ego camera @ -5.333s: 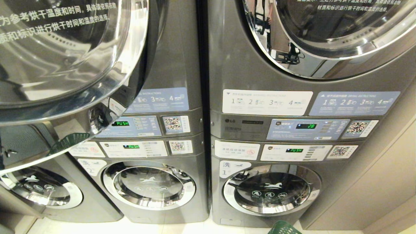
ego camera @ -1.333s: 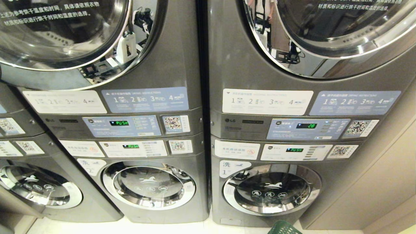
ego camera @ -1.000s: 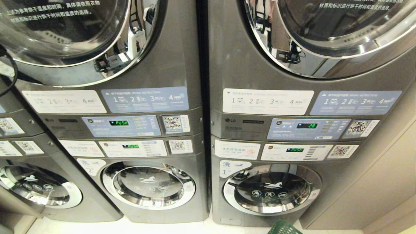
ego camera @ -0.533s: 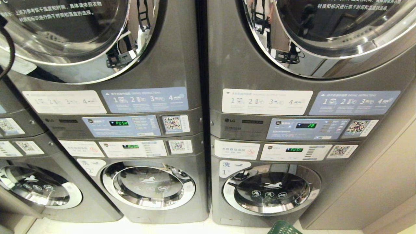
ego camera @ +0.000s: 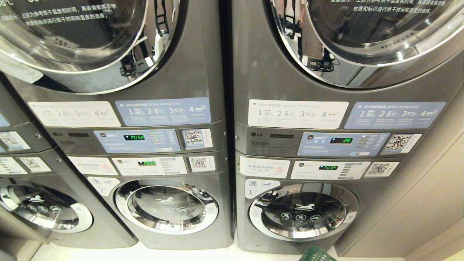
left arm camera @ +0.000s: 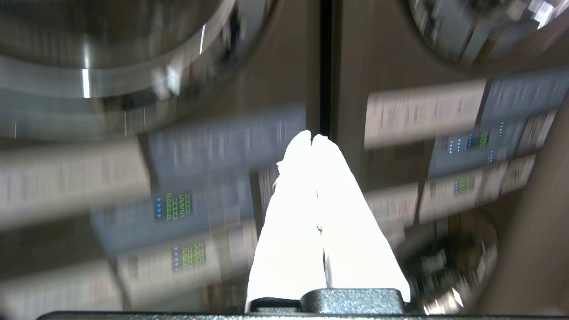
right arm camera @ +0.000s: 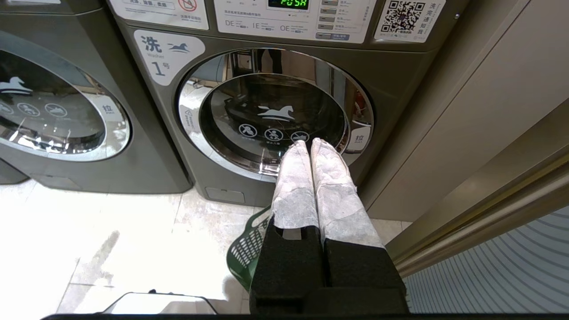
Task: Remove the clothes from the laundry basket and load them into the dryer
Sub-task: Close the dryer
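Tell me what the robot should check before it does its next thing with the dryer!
1. Dryer door shut: ok, it sits flat against the front of the machine numbered 2.
2. Left gripper empty: ok, fingers together, nothing held.
3. Right gripper empty: ok, fingers together, low in front of the washer door.
4. Laundry basket nearby: ok, its green rim shows on the floor below the right gripper.
5. Clothes all inside the dryer: cannot tell.
6. Basket emptied: cannot tell.
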